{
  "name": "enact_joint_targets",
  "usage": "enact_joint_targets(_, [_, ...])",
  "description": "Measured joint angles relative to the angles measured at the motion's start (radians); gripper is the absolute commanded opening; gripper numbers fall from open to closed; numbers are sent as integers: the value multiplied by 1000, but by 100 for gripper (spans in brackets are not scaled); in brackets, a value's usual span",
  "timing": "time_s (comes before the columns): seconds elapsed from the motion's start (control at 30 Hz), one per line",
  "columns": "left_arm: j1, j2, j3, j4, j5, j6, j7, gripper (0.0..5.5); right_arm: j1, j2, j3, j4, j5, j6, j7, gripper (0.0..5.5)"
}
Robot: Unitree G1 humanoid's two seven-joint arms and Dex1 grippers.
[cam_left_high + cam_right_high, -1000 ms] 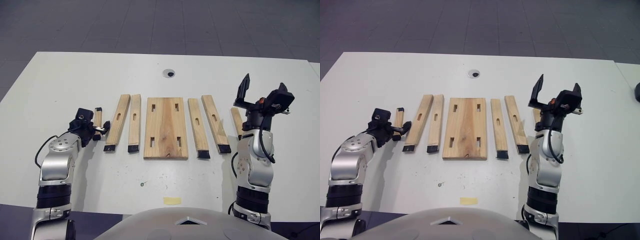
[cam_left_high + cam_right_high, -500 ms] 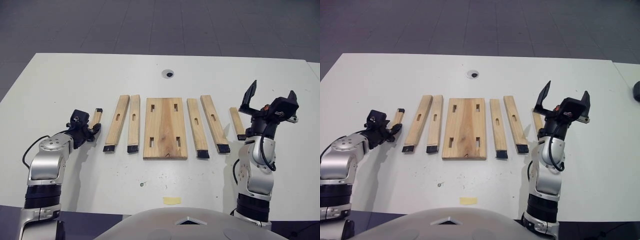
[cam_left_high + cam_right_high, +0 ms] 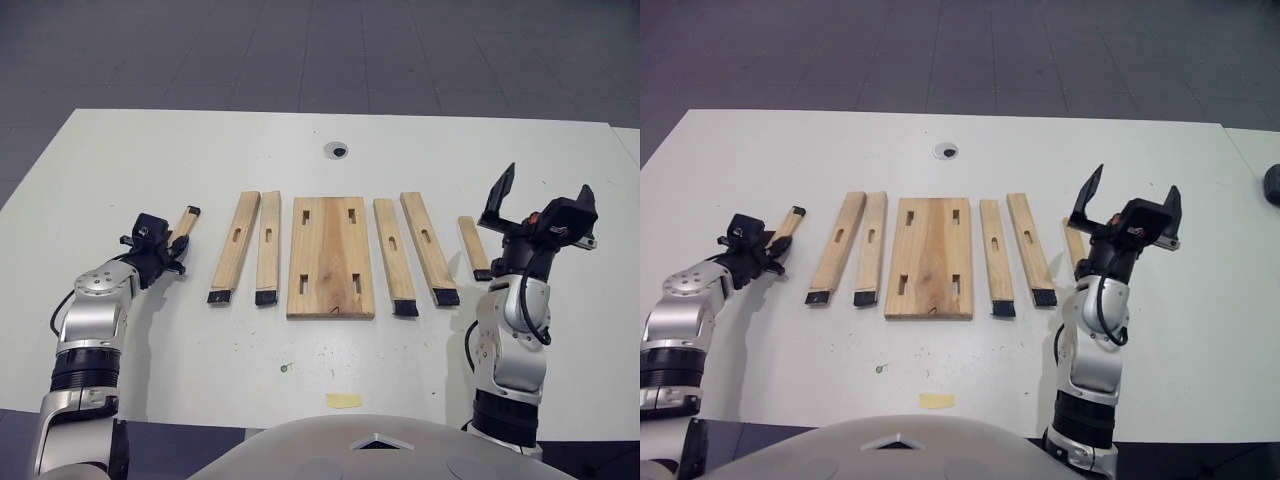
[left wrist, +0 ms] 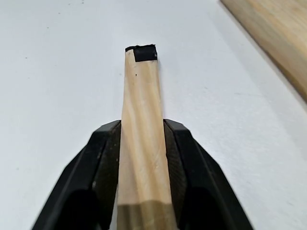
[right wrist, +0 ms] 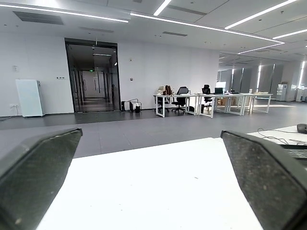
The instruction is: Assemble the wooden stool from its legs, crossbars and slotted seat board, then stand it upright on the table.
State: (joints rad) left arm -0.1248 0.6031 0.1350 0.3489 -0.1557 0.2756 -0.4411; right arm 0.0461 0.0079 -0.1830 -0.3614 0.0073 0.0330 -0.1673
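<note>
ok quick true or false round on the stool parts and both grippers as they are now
1. The left gripper is shut on a short crossbar. True.
2. The right gripper holds the other short crossbar. False: it is open and empty, and that crossbar lies on the table.
3. The seat board lies flat with two legs on each side. True.
4. One leg is already slotted into the seat board. False: all four legs lie flat, apart from the board.
</note>
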Motion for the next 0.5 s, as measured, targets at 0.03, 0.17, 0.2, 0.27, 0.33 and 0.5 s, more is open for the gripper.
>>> enact_joint_targets(0.03, [1,-9,19,9,7,-38,36,128,-36,-11,15,22,28,9,41,540])
enact_joint_targets(0.17, [-6,-33,66,-198,0,13,113,128,-134,-23,58,33,138,66,159,540])
enact_joint_targets(0.2, [-26,-33,79,-265,-6,28,125,128,-149,-21,60,33,178,85,182,540])
enact_joint_targets(0.27, [-90,-33,87,-392,-16,45,135,128,-167,-12,57,25,299,146,228,540])
enact_joint_targets(0.33, [-154,-38,61,-490,-28,43,122,128,-170,4,54,5,434,219,265,540])
enact_joint_targets(0.5, [-207,-85,-59,-581,-50,22,26,128,-164,36,84,-100,774,412,325,540])
